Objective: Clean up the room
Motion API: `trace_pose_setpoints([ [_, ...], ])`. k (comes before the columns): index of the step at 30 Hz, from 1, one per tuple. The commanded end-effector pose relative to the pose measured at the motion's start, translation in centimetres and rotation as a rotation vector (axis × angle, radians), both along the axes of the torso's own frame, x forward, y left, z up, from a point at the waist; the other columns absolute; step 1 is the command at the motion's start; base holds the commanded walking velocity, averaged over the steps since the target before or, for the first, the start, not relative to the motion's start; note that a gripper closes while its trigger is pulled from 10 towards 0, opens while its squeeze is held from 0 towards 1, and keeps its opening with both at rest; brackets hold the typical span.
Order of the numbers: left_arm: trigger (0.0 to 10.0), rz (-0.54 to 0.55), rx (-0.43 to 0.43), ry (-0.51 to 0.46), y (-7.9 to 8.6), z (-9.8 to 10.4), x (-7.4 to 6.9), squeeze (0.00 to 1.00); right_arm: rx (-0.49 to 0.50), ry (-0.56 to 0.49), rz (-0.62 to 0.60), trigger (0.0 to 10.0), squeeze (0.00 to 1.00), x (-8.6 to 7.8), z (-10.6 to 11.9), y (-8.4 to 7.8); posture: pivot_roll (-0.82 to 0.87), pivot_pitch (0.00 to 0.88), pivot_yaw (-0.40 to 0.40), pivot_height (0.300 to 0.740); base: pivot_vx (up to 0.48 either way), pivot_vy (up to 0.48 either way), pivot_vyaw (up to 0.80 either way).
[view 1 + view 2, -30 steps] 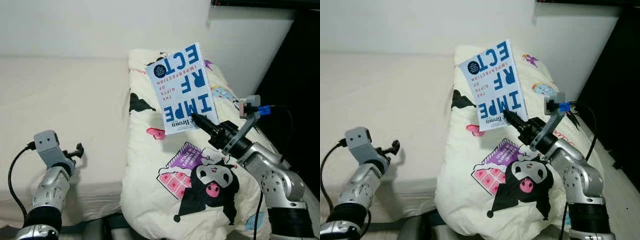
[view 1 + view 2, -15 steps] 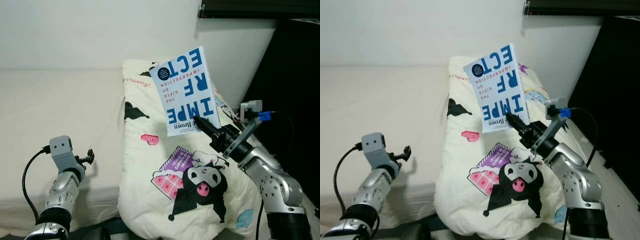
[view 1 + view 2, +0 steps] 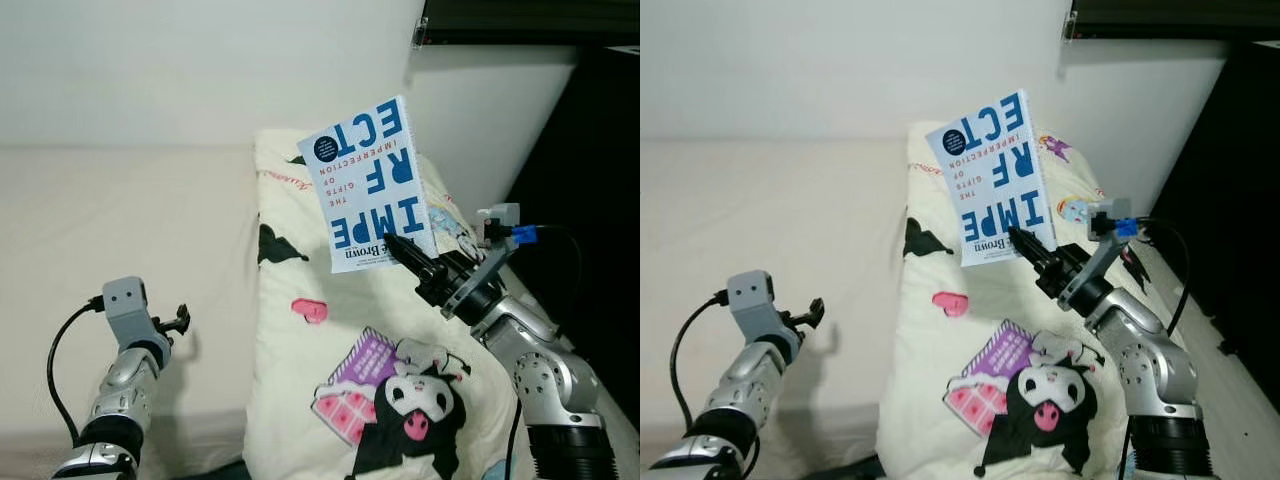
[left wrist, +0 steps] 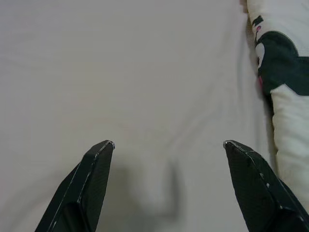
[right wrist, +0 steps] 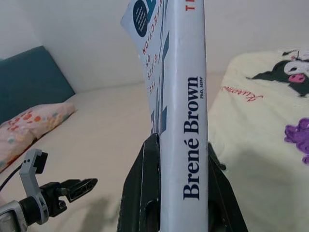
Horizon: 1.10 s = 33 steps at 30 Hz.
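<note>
- A light blue paperback book (image 3: 371,185) is held in the air by the right gripper (image 3: 403,246), above a cream cartoon-print duvet (image 3: 400,380) that lies bunched on the bed (image 3: 120,230).
- The jaws are pressed against the two faces of the book at its lower edge; in the right wrist view the white spine (image 5: 186,145) is seen pinched between the two black fingers (image 5: 142,193).
- The long axis of the book runs up and away from the jaws, tilted slightly toward the wall (image 3: 200,70), so that nearly the whole book stands beyond the fingertips and is carried by one short edge.
- Because of that grip, the book is judged likely to swing or slip if the wrist is turned quickly.
- No shelf, box or other container for the book can be seen; a dark opening (image 3: 600,180) lies to the robot's right, and what it holds cannot be told.
- The left gripper (image 3: 178,321) hovers low over the bare beige sheet, its jaws spread wide with nothing between them, well apart from the book.
- A floral pillow (image 5: 29,128) and a teal headboard (image 5: 29,77) are seen far off in the right wrist view.
- The right arm is plainly the nearer one; the step in hand is judged to be carrying the book off to wherever it belongs.
</note>
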<state>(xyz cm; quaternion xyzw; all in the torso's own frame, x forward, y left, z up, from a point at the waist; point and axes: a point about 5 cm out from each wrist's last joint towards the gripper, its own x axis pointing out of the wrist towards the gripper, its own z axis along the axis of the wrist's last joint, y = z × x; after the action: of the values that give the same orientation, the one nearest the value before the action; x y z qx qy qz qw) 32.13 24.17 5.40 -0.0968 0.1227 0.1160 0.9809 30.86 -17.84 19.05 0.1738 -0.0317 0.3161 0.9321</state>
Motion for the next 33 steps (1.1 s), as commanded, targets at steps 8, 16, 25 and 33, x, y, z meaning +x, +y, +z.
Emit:
trace_pose_setpoints([
  [8, 10.0, -0.014, 0.03, 0.042, -0.1, -1.2, -0.7, 0.0, -0.012, -0.03, 0.007, 0.0, 0.0, 0.1, 0.0, 0.2, 0.01, 0.014, -0.043, 0.671, -0.18, 0.0, 0.0],
  [16, 10.0, -0.008, 0.032, 0.107, 0.0, -2.6, -1.7, 0.0, -0.075, 0.0, 0.018, 0.0, 0.0, 0.0, -1.1, 0.6, 0.01, 0.007, -0.045, 0.69, -0.12, 0.0, 0.0],
  [25, 10.0, -0.005, 0.079, 0.281, 0.5, -6.1, -4.9, 0.0, -0.201, 0.157, -0.085, 10.0, 0.0, 0.1, -5.8, -0.7, 0.01, 0.0, -0.044, 0.714, -0.107, 0.0, 0.16],
  [33, 10.0, -0.009, 0.135, 0.456, 1.0, -9.2, -8.8, 0.0, -0.225, 0.26, -0.065, 10.0, 0.0, -1.1, -9.4, -1.1, 0.01, 0.0, -0.044, 0.714, 0.0, 0.0, 0.5],
])
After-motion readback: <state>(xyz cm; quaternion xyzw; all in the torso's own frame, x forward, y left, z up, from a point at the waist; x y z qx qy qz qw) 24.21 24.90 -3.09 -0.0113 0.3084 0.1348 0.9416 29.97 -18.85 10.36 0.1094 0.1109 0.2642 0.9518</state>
